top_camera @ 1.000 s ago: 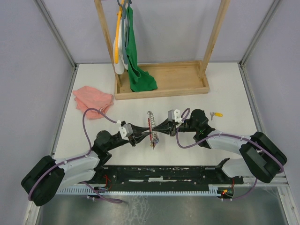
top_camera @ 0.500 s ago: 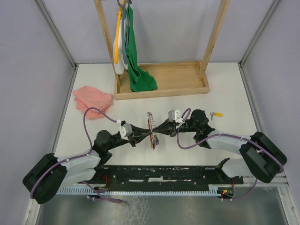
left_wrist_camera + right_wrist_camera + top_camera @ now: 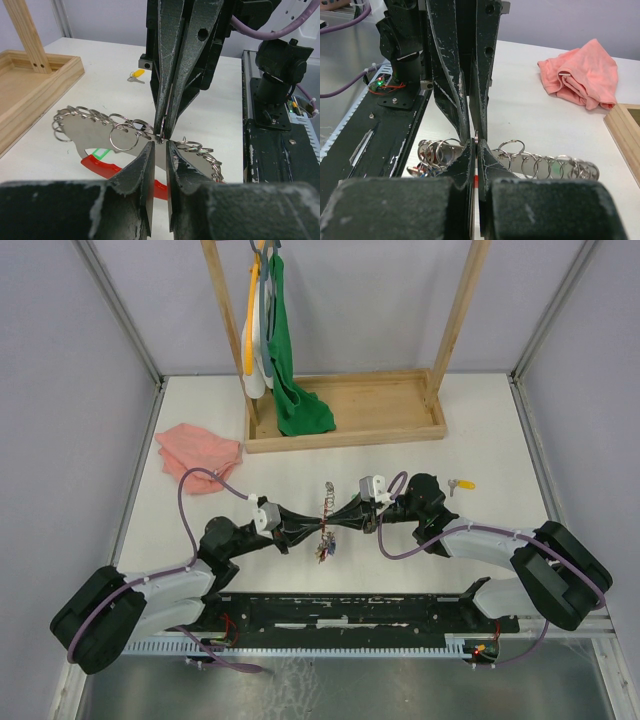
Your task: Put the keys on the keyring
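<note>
The keyring (image 3: 325, 502) is held up between my two grippers at the table's middle. In the left wrist view it is a grey loop (image 3: 82, 132) with a red part (image 3: 102, 167) and several small split rings. A bunch of colour-tagged keys (image 3: 323, 548) hangs from it. My left gripper (image 3: 314, 521) (image 3: 160, 145) is nearly closed on the loop's thin edge. My right gripper (image 3: 336, 517) (image 3: 476, 146) faces it tip to tip, shut on a small ring of the loop. A loose yellow-tagged key (image 3: 461, 484) (image 3: 135, 76) lies on the table to the right.
A pink cloth (image 3: 198, 450) (image 3: 581, 72) lies at the left. A wooden rack tray (image 3: 400, 405) with hanging green cloth (image 3: 290, 370) stands at the back. The black base rail (image 3: 350, 612) runs along the near edge.
The keyring has turned slightly between the grippers; it looks about as long as before from above and the key bunch still hangs below. Both grippers have stayed together at the middle.
</note>
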